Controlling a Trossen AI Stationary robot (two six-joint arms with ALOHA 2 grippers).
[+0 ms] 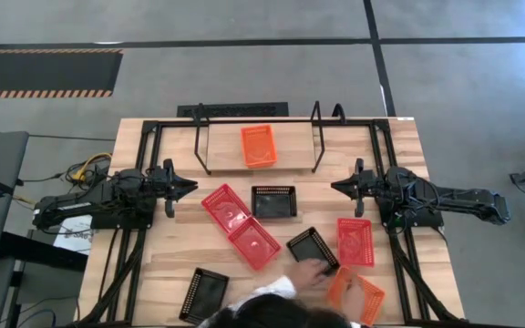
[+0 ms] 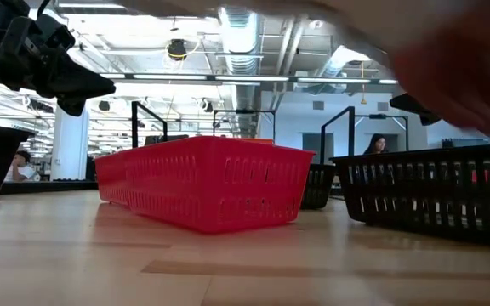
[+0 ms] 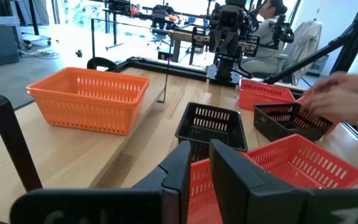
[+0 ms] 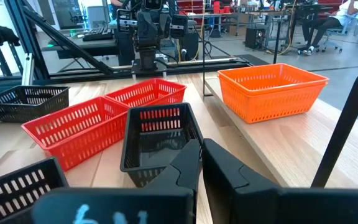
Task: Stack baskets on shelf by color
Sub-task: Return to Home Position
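Note:
The shelf (image 1: 221,146) stands at the table's far side, and one orange basket (image 1: 258,146) rests on its board. Two red baskets (image 1: 224,205) (image 1: 253,243) sit side by side on the table, with a black basket (image 1: 273,201) beside them. Nearer lie another black basket (image 1: 313,248), a red one (image 1: 355,240), an orange one (image 1: 355,293) and a black one (image 1: 204,293). My left gripper (image 1: 192,187) (image 3: 205,155) hovers shut left of the red pair. My right gripper (image 1: 334,188) (image 4: 201,155) hovers shut right of the black basket.
A person leans in over the table's near edge (image 1: 262,314), with a hand (image 1: 310,271) at the near black basket and the orange one. The same hand blurs across the low view (image 2: 458,76). Bare board lies on the shelf either side of the orange basket.

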